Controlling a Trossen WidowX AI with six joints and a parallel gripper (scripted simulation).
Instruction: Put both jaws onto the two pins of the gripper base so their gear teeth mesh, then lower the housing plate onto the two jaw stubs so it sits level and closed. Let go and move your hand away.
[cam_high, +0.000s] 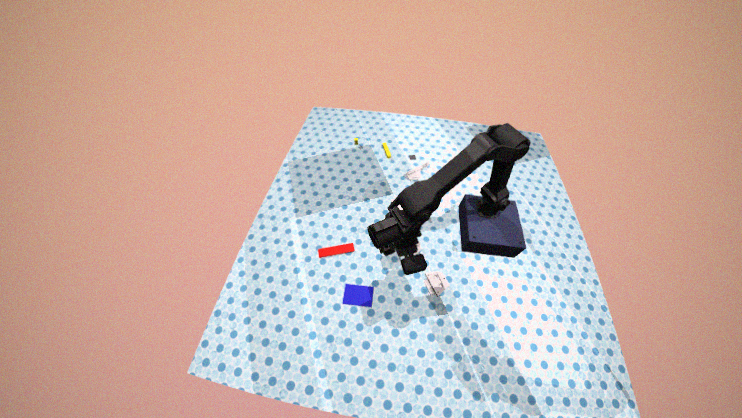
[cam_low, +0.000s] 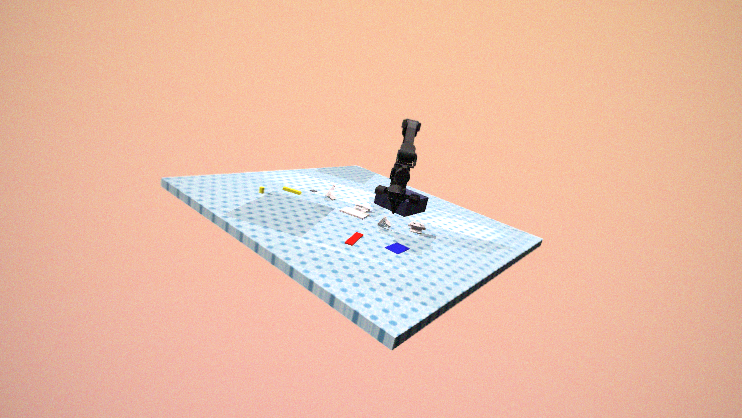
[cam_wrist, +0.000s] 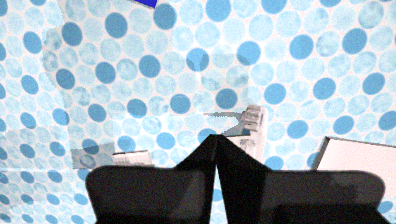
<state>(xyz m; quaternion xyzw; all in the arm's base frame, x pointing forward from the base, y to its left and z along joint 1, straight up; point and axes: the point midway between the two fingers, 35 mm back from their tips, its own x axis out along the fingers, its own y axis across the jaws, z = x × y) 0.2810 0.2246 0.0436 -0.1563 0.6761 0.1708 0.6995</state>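
My gripper (cam_low: 393, 211) (cam_wrist: 215, 140) is shut and empty, pointing down above the table; its tips hide in the top view. In the wrist view a pale part with a ridged block (cam_low: 384, 223) (cam_wrist: 253, 119), seemingly a jaw, lies just beyond the tips. A similar pale part (cam_high: 416, 171) (cam_low: 331, 195) lies farther back. A large white flat piece (cam_low: 354, 212) (cam_wrist: 357, 162) lies to the right in the wrist view, with a raised part on or beside it. A smaller pale piece (cam_high: 435, 284) (cam_low: 416, 226) (cam_wrist: 132, 159) lies left. Which is base or housing plate, I cannot tell.
A red bar (cam_high: 335, 250) (cam_low: 354, 238) and a blue flat block (cam_high: 358, 295) (cam_low: 397, 248) (cam_wrist: 148, 2) lie on the dotted table (cam_high: 249, 332). A yellow bar (cam_high: 386, 150) (cam_low: 291, 190), a small yellow block (cam_high: 356, 141) (cam_low: 261, 190) and a small dark piece (cam_high: 412, 157) lie farther back.
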